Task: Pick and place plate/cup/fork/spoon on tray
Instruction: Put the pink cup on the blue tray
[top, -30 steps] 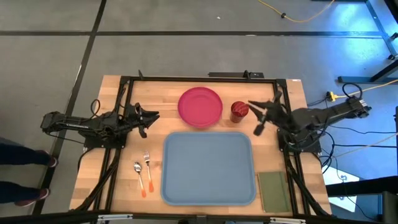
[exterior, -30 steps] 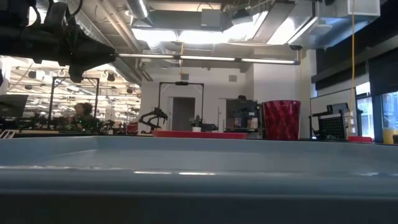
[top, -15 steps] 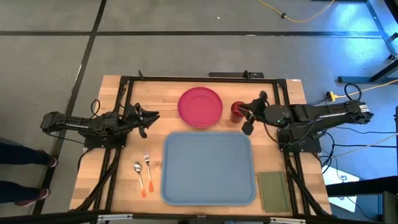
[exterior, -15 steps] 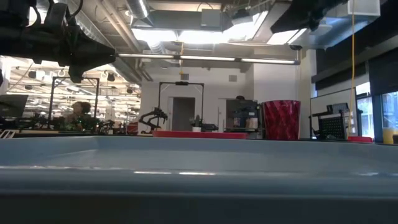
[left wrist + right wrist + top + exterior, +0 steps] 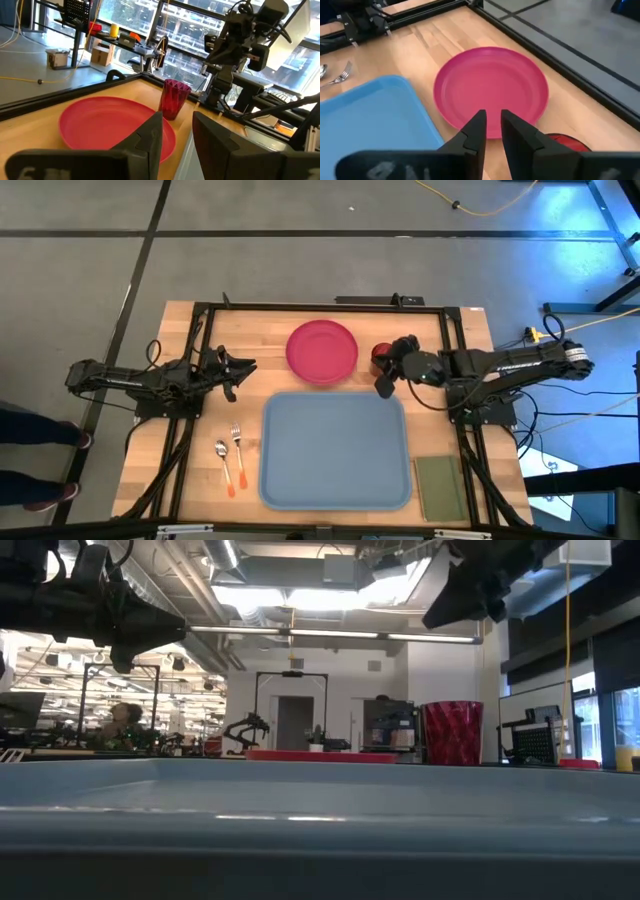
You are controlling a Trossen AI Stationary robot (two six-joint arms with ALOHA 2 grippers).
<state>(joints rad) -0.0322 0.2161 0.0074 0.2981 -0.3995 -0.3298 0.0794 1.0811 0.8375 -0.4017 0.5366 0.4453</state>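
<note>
The pink-red plate [image 5: 322,351] lies flat on the table at the far middle. The dark red cup [image 5: 380,355] stands upright to its right. The light blue tray [image 5: 336,450] lies in front of them. The fork [image 5: 237,442] and spoon [image 5: 223,455] lie on the table to the left of the tray. My right gripper [image 5: 380,370] hovers over the cup, fingers a narrow gap apart [image 5: 491,117] and pointing toward the plate [image 5: 490,92]. It holds nothing, and the cup's rim [image 5: 565,142] shows beneath it. My left gripper [image 5: 248,367] waits, slightly open, to the left of the plate.
An olive green pad [image 5: 437,487] lies at the near right, beside the tray. Black frame rails [image 5: 320,307] run along the table's far edge and sides. Bare wood shows between the tray and the utensils.
My right gripper has moved toward the table's left edge, from the right of the cup to above it, and has turned toward the plate. It has come into the top right of the low view. The cup and plate have not moved.
</note>
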